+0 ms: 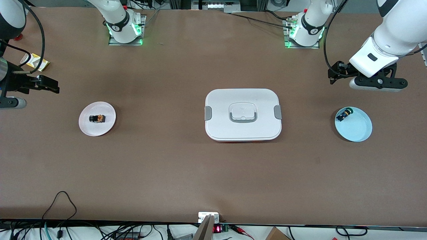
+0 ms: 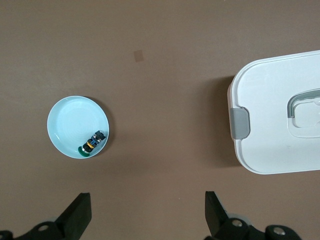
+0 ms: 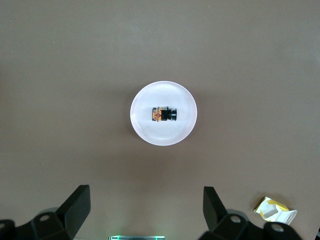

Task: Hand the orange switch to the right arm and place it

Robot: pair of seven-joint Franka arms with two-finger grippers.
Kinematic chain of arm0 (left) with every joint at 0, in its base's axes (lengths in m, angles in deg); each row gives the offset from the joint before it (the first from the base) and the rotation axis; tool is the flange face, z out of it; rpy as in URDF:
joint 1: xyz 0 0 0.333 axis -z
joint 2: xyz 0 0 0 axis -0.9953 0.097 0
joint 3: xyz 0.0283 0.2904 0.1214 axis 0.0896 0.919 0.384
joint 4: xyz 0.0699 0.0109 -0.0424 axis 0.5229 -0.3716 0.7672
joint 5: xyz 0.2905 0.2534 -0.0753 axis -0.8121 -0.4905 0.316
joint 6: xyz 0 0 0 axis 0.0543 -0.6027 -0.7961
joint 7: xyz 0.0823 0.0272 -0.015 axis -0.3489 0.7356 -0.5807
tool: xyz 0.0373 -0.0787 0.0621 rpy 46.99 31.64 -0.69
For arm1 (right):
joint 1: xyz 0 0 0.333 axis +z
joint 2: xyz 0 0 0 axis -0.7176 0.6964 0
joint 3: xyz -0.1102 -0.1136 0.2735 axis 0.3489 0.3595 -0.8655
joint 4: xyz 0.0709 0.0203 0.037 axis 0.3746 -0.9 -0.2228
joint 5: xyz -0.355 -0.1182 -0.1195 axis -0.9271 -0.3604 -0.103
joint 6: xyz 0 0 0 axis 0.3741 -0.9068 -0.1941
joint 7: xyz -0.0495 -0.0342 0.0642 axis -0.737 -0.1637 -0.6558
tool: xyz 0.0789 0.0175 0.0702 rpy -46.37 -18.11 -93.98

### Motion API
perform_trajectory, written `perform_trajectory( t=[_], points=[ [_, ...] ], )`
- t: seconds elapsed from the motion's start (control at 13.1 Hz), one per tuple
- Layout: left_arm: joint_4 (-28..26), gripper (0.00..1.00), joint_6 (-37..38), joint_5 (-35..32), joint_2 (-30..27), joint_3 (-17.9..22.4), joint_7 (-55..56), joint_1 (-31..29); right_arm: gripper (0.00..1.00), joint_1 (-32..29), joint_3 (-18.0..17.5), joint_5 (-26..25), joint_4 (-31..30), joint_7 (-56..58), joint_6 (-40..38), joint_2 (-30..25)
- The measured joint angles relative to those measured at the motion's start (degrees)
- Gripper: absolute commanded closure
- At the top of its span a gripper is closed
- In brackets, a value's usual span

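The orange switch [image 1: 97, 118] lies on its side on a small white plate [image 1: 87, 129] toward the right arm's end of the table. It also shows in the right wrist view [image 3: 164, 114], on the plate [image 3: 147, 132]. My right gripper [image 1: 50, 86] is open and empty in the air, over bare table beside that plate. My left gripper [image 1: 334, 74] is open and empty, over bare table beside a light blue plate [image 1: 359, 129]. Both wrist views show wide-open jaws over bare table: the left gripper [image 2: 147, 196] and the right gripper [image 3: 146, 190].
A switch with a green-yellow cap [image 1: 344, 115] lies on the light blue plate [image 2: 70, 120], also seen in the left wrist view [image 2: 93, 142]. A white lidded box [image 1: 243, 115] sits mid-table. A yellow wrapper [image 1: 35, 61] lies near the right arm.
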Motion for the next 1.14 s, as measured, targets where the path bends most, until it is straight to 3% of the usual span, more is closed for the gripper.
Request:
perform_trajectory(
  t=[0.46, 1.14],
  points=[
    [0.02, 0.00, 0.00, 0.00, 0.05, 0.00, 0.00, 0.00, 0.00, -0.03, 0.26, 0.00, -15.89, -0.60, 11.09, -8.13],
    [0.03, 0.00, 0.00, 0.00, 0.05, 0.00, 0.00, 0.00, 0.00, -0.05, 0.99, 0.56, -16.40, -0.81, 8.54, -11.04]
  ],
)
